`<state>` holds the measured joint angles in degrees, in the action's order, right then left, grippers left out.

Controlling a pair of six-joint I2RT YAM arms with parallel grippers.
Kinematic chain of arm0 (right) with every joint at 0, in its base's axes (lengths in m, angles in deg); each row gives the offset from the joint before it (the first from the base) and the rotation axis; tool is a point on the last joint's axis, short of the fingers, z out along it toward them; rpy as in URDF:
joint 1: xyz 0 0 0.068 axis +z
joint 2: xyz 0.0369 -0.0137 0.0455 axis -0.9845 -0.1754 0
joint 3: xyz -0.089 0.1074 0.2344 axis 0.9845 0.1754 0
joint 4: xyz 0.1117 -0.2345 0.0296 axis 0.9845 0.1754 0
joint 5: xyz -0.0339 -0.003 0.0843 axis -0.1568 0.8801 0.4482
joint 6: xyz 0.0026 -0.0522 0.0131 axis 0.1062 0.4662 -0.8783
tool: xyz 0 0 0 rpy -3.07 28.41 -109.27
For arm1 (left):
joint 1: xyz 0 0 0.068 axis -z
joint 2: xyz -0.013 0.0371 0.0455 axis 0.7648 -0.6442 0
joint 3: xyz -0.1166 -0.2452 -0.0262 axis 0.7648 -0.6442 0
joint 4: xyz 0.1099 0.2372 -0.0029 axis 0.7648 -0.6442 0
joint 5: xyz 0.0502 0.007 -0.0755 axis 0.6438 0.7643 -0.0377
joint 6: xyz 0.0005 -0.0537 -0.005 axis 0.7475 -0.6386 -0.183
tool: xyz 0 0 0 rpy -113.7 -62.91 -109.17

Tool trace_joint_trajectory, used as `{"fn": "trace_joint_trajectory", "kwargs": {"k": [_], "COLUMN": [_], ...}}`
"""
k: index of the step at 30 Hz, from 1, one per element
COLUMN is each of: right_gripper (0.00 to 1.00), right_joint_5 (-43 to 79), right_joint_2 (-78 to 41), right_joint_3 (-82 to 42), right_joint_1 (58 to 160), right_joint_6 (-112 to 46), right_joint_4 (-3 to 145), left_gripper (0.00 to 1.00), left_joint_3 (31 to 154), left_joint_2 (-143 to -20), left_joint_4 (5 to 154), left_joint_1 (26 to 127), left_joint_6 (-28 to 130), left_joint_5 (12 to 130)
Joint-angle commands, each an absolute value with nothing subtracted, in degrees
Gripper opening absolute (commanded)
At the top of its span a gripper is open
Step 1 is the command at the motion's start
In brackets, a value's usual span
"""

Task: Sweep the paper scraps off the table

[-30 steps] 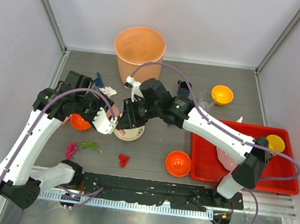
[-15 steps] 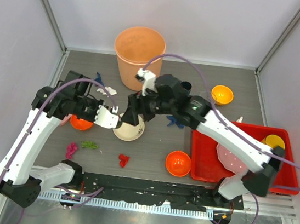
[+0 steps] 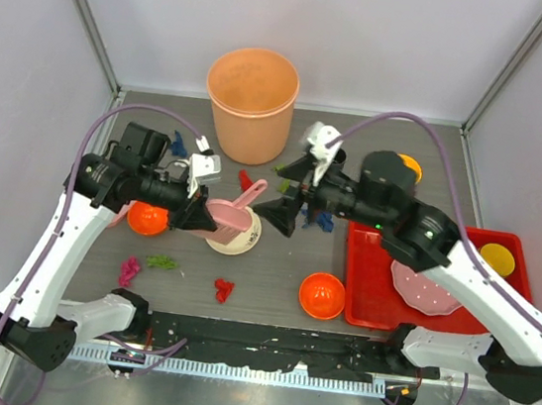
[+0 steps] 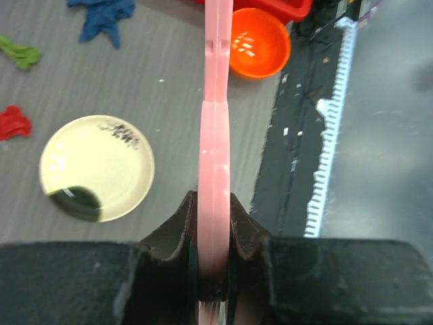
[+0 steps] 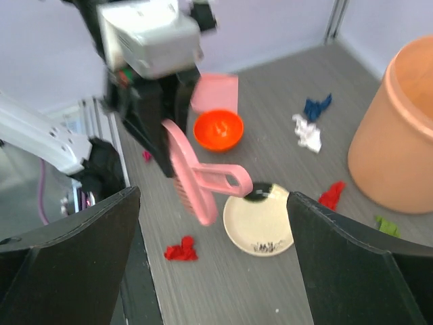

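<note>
My left gripper (image 3: 196,218) (image 4: 215,203) is shut on a pink brush (image 3: 236,206) (image 4: 215,101) (image 5: 199,172), which hangs over a cream plate (image 3: 233,238). My right gripper (image 3: 287,193) (image 5: 213,200) stands wide open just right of the brush handle, holding nothing. Paper scraps lie on the table (image 3: 273,263): a red one (image 3: 224,288) (image 5: 181,249), a second red one (image 3: 245,179) (image 5: 331,195), green (image 3: 161,262), magenta (image 3: 129,269), blue (image 3: 177,140) (image 5: 316,107), white (image 5: 308,134) and blue (image 3: 321,219).
An orange bin (image 3: 251,100) stands at the back. Orange bowls sit at left (image 3: 146,218), front centre (image 3: 322,294) and back right (image 3: 402,170). A pink dustpan (image 5: 215,93) lies just left of the left bowl. A red tray (image 3: 513,334) holds a pink plate and a yellow bowl.
The right gripper let go of the brush, opened wide and drew back to the right. The left gripper closed on the brush and now holds it alone.
</note>
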<state>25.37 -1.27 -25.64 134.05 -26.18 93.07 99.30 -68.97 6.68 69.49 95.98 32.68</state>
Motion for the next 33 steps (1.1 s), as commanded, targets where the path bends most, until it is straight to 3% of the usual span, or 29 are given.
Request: {"fn": "trace_joint_trajectory", "kwargs": {"k": [1, 5, 9, 11, 15, 20, 22, 23, 26, 33], "right_gripper": [0.95, 0.93, 0.76, 0.73, 0.71, 0.66, 0.6, 0.48, 0.31, 0.29], "right_joint_5": [28.04, 32.26, 40.68, 45.08, 52.82, 54.15, 54.85, 54.77, 53.28, 54.24], "right_joint_2": [-5.83, -8.21, -10.14, -11.63, -13.4, -15.07, -15.77, -15.86, -15.95, -16.65], "right_joint_3": [-26.74, -29.11, -30.87, -32.27, -35.09, -36.76, -36.94, -37.03, -37.03, -36.59], "right_joint_1": [133.78, 132.37, 127.99, 127.89, 127.8, 127.97, 127.97, 127.98, 128.06, 127.98], "right_joint_6": [-22.35, -22.26, -23.58, -21.75, -17.26, -21.28, -22.43, -22.7, -22.53, -23.05], "right_joint_4": [95.26, 95.7, 96.66, 98.5, 104.83, 102.21, 100.81, 100.45, 100.45, 99.13], "left_gripper": [0.0, 0.0, 0.0, 0.0, 0.0, 0.0, 0.0, 0.0, 0.0, 0.0], "left_joint_3": [97.18, 96.57, 97.18, 97.44, 97.18, 97.44, 97.7, 97.79, 97.88, 96.65], "left_joint_2": [-66.16, -65.28, -65.36, -65.62, -66.33, -67.12, -67.47, -67.47, -67.56, -67.56], "left_joint_4": [11.48, 9.46, 7.61, 7.35, 6.99, 8.4, 8.66, 8.66, 8.75, 8.93], "left_joint_1": [69.32, 69.32, 69.32, 69.32, 69.4, 69.4, 69.4, 69.32, 69.32, 69.58], "left_joint_6": [85.03, 87.75, 89.95, 90.65, 91.97, 91.79, 91.7, 91.53, 91.53, 91.79], "left_joint_5": [22.24, 18.98, 18.53, 18.89, 19.94, 20.65, 20.91, 20.74, 20.38, 22.23]}}
